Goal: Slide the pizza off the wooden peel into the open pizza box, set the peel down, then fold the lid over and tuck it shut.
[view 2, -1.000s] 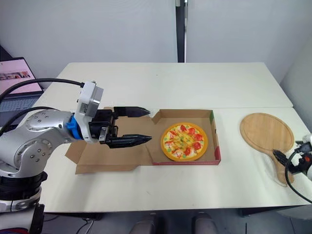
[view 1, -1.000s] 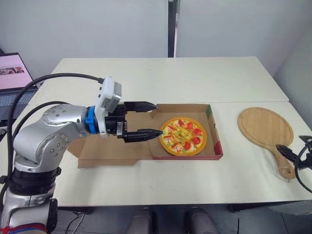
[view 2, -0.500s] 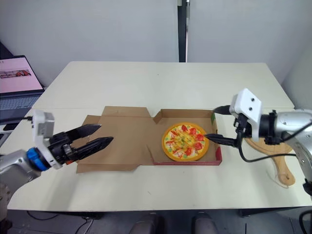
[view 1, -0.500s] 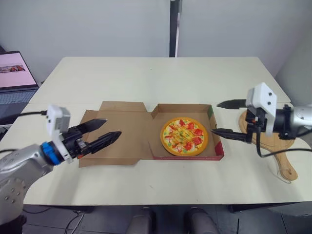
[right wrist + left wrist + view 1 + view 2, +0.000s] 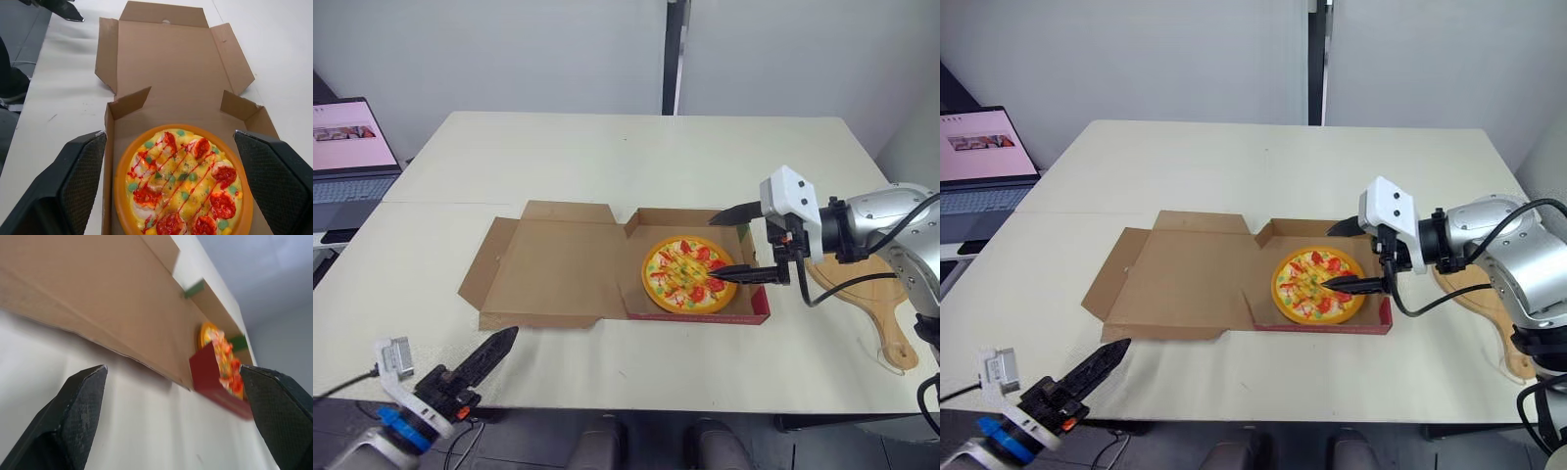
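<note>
Left eye view: peel (image 5: pixel 873 305) lengthwise near-far, handle toward robot.

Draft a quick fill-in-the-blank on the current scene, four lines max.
1. The ____ lies inside the pizza box.
2. The box's lid lies ____, flat on the table.
3. The wooden peel rests on the table to the robot's ____ of the box.
4. The right hand hovers above the box with its fingers ____.
Missing words: pizza; open; right; open.

Pizza (image 5: pixel 688 273) in box (image 5: pixel 558 284), peel (image 5: pixel 876 294) right.
</note>
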`<state>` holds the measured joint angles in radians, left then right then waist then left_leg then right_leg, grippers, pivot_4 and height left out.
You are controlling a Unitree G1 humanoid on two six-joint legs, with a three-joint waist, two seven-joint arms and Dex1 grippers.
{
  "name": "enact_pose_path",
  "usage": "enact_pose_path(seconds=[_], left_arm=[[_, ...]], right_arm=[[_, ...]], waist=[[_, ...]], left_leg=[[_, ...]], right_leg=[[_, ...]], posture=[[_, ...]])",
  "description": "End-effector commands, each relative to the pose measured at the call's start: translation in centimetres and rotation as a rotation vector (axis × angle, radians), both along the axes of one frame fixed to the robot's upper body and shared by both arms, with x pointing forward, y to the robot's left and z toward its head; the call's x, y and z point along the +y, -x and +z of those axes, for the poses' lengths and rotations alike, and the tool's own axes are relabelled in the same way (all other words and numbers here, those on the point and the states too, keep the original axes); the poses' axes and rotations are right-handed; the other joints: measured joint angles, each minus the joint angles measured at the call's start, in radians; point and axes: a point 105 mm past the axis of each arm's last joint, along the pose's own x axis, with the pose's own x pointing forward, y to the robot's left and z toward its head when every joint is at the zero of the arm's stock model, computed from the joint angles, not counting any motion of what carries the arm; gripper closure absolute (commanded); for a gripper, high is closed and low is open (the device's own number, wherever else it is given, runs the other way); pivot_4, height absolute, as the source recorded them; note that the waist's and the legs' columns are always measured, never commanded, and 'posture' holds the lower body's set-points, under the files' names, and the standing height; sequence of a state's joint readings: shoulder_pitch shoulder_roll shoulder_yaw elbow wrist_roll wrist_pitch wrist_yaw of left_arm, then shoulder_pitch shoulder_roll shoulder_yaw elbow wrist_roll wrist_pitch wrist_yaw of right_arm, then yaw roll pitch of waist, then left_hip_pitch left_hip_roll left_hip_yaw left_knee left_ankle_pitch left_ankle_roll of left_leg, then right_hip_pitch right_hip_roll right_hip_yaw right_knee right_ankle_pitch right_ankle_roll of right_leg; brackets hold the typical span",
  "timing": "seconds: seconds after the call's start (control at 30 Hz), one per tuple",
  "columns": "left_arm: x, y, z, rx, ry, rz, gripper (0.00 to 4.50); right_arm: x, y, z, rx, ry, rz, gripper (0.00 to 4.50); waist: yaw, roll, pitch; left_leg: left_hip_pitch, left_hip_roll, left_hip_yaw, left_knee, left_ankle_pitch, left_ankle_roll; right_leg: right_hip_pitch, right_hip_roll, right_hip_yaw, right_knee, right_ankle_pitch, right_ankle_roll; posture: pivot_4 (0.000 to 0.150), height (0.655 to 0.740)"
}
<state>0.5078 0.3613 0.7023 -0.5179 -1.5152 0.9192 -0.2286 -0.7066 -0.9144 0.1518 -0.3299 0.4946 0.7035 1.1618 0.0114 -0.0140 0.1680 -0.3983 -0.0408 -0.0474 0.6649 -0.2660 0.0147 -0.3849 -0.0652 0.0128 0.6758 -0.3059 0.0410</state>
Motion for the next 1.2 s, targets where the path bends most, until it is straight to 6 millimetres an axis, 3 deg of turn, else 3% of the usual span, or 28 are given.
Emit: enact_pose_path(seconds=[0.03,0.3,0.5,0.7,0.8,1.2], left_arm=[[0.1,-1.4,-1.0,0.021,0.092,0.136,0.00],[-2.4,-3.2,-2.4,0.067,0.185,0.196,0.00],[-1.9,-4.2,-2.3,0.042,0.212,0.285,0.00],[-2.6,-4.3,-2.9,0.065,0.224,0.263,0.00],[-2.8,-4.7,-3.1,0.069,0.228,0.259,0.63],[-2.8,-5.1,-3.3,0.077,0.210,0.252,4.41]], right_arm=[[0.2,0.2,1.2,-0.048,-0.004,0.024,0.04],[0.0,0.2,1.5,-0.051,0.009,0.029,0.04],[-0.1,0.1,1.6,-0.053,0.015,0.031,0.04],[0.1,0.1,1.7,-0.054,0.014,0.036,0.04],[0.1,0.1,1.7,-0.055,0.015,0.038,0.00],[0.3,0.2,1.9,-0.056,0.009,0.036,0.00]], waist=[[0.000,0.000,0.000],[-0.002,-0.001,-0.001],[-0.001,-0.001,-0.001],[-0.002,0.000,-0.001],[-0.001,-0.001,-0.001],[-0.001,0.000,-0.001]], left_leg=[[0.000,0.000,0.000,0.000,0.000,0.000],[0.000,0.000,0.000,0.000,0.000,0.000],[0.000,0.000,0.000,0.000,0.000,0.000],[0.000,0.000,0.000,0.000,0.000,0.000],[0.000,0.000,0.000,0.000,0.000,0.000],[0.000,0.000,0.000,-0.001,0.000,0.000]], right_leg=[[0.001,0.000,0.000,0.000,0.000,0.000],[0.001,0.001,0.000,0.001,0.000,0.000],[0.001,0.001,0.000,0.000,0.000,0.000],[0.001,0.001,0.000,0.000,0.000,0.000],[0.001,0.001,0.000,0.000,0.000,0.000],[0.001,0.002,-0.001,-0.001,0.000,0.000]], posture=[[0.150,0.7318],[0.150,0.7318],[0.150,0.7318],[0.150,0.7318],[0.150,0.7318],[0.150,0.7318]])
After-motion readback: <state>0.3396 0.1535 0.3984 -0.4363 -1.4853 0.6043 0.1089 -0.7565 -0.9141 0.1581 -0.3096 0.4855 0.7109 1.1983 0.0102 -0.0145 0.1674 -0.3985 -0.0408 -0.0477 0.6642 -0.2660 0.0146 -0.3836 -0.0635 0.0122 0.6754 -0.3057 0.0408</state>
